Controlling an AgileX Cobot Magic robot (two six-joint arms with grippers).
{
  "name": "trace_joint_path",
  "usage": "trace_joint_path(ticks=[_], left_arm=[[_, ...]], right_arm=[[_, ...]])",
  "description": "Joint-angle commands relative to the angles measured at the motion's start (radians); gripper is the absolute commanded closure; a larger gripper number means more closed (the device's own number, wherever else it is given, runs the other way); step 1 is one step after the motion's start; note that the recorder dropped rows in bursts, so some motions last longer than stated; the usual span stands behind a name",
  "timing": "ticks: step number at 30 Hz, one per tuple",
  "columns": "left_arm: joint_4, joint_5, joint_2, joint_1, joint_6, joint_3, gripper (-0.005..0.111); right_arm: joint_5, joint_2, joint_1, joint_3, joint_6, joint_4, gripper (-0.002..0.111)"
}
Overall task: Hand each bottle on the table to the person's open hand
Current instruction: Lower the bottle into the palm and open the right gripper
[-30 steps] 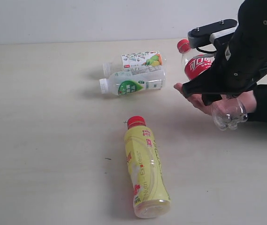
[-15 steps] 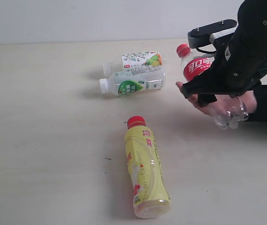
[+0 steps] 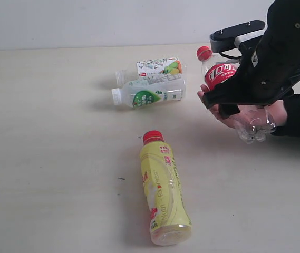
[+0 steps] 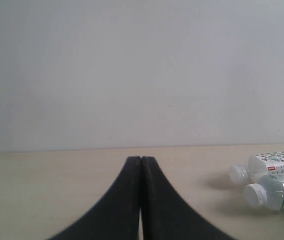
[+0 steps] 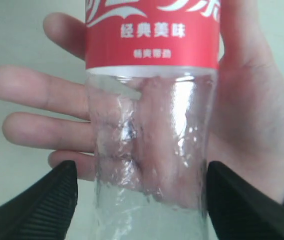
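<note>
Lying in the person's open hand (image 3: 213,107), the red-label bottle (image 3: 221,74) is found over the table (image 3: 49,158), toward the edge on the right arm's side. Its red cap is pointed at the far edge. The right gripper (image 5: 141,172) is placed around the clear lower body of this bottle. Its fingers (image 5: 47,205) are spread apart, one on each side. A gap is seen between one finger and the bottle wall; contact on the other side cannot be told. The bottle is backed by the palm and fingers of the hand in the right wrist view.

The left gripper (image 4: 141,159) is held off the table, its fingers (image 4: 122,200) pressed together with nothing between them.

The green-white label bottle (image 3: 150,95) and the fruit-print bottle (image 3: 157,67) are laid on their sides near the middle of the far edge. They are side by side and touching, white caps turned toward the left arm's side. The yellow bottle (image 3: 163,195) is laid on its side by the near edge, well apart from the others, red cap toward the far edge.
</note>
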Motion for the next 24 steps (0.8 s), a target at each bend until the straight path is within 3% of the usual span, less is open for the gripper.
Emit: trace_joint_path(ticks=[1,24], left_arm=[[0.0,-0.001,-0.004,0.003,-0.005,0.002,0.107],[0.0,-0.001,-0.004,0.003,-0.005,0.002,0.107]], right_arm=[[-0.019,-0.001,-0.004,-0.01,-0.004,-0.008,0.039],[-0.087,-0.045,-0.004,-0.01,-0.001,-0.033,0.039]])
